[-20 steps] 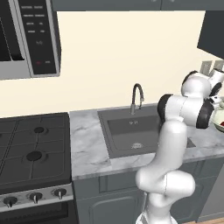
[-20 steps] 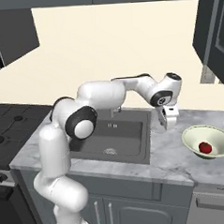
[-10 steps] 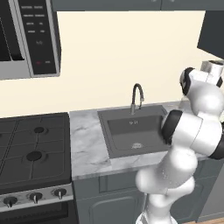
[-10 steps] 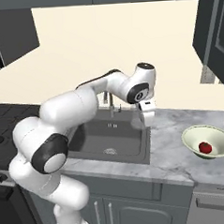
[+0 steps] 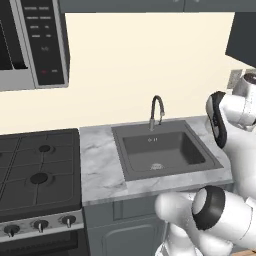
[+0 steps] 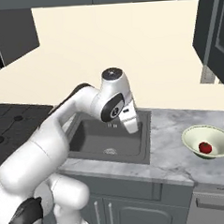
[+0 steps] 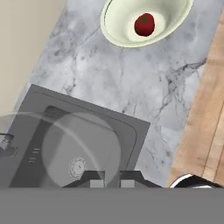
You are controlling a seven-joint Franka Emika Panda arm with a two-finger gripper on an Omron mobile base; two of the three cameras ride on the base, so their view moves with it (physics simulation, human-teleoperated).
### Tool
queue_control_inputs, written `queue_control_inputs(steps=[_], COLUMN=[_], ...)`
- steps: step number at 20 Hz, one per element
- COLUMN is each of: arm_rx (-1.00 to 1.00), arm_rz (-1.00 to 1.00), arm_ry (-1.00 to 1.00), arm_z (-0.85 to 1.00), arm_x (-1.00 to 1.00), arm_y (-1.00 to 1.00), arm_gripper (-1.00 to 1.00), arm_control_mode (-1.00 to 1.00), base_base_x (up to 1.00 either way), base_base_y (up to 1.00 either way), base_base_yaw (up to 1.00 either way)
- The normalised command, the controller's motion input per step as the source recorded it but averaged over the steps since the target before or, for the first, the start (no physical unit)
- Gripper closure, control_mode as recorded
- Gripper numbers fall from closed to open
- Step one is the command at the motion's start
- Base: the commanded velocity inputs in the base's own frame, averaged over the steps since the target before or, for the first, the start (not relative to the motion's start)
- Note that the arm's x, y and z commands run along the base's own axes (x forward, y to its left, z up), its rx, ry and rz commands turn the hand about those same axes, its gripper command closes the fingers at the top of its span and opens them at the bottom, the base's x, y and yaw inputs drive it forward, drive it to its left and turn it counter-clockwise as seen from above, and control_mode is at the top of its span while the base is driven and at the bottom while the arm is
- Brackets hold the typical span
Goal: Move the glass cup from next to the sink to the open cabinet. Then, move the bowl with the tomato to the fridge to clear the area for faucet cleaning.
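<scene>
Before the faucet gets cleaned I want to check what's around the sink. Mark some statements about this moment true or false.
1. The tomato lies in the bowl. True.
2. The bowl sits in the sink. False: it stands on the marble counter beside the sink.
3. The faucet stands at the sink's back edge. True.
4. The tool is wide open. False: its fingertips are close together, apparently gripping the glass cup, which shows translucent over the sink in the hand view.
5. The microwave hangs above the sink. False: it hangs above the stove, to the left of the sink.
</scene>
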Motion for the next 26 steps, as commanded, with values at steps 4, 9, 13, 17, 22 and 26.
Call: queue_control_inputs(steps=[4,9,13,17,22,26], arm_rx=[-0.02,0.0,0.0,0.0,0.0,0.0], arm_rz=[0.0,0.0,0.0,0.0,0.0,0.0], arm_ry=[-0.2,-0.04,0.0,0.0,0.0,0.0], arm_z=[0.38,0.03,0.0,0.0,0.0,0.0], arm_x=[-0.87,-0.2,0.0,0.0,0.0,0.0], arm_y=[0.18,0.05,0.0,0.0,0.0,0.0], arm_gripper=[1.0,1.0,1.0,1.0,1.0,1.0], arm_control_mode=[-1.0,1.0,1.0,1.0,1.0,1.0], base_base_x=[0.0,-0.8,-1.0,-1.0,-0.75,-0.06], base_base_y=[0.0,0.2,0.2,-0.21,-0.87,-1.0], base_base_yaw=[0.0,-0.11,-0.2,-0.24,-0.22,-0.09])
